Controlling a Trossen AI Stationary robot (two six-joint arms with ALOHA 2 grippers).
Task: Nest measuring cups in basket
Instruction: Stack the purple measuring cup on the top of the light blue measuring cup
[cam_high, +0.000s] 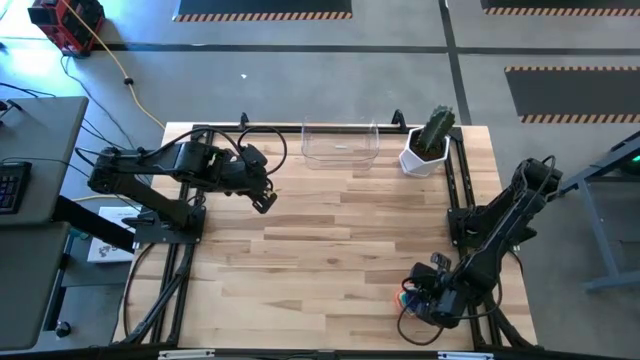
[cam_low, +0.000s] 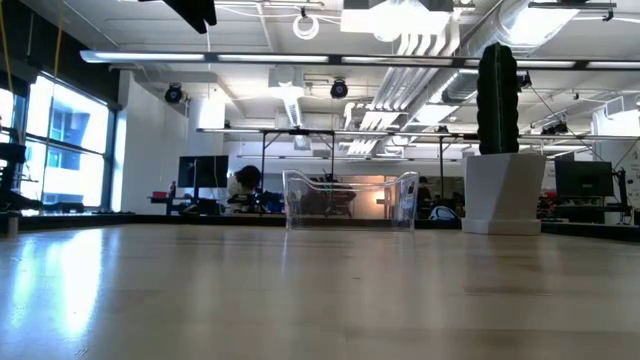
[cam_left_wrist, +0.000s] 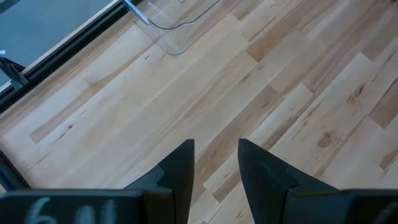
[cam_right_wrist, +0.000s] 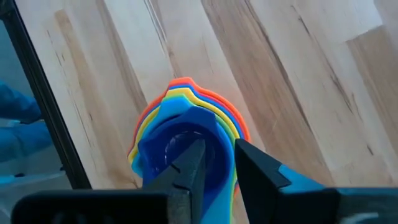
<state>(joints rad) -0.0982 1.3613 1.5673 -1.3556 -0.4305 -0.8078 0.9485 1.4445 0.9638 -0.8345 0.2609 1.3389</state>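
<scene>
The right gripper (cam_right_wrist: 214, 165) straddled the nested measuring cups (cam_right_wrist: 186, 118) at the table's near right corner, fingers slightly parted, grip uncertain. Next probably: clamp, carry to the far clear basket (cam_high: 340, 146). The left gripper (cam_left_wrist: 214, 165) hovered unclenched, empty.

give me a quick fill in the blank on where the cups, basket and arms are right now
1. The stacked measuring cups sit at the table's near right corner, under the ____ gripper.
2. The clear basket holds ____ cups.
3. The white pot beside the basket holds a ____.
4. The left gripper hovers over bare wood with its fingers ____.

Missing words: right; no; cactus; open
</scene>
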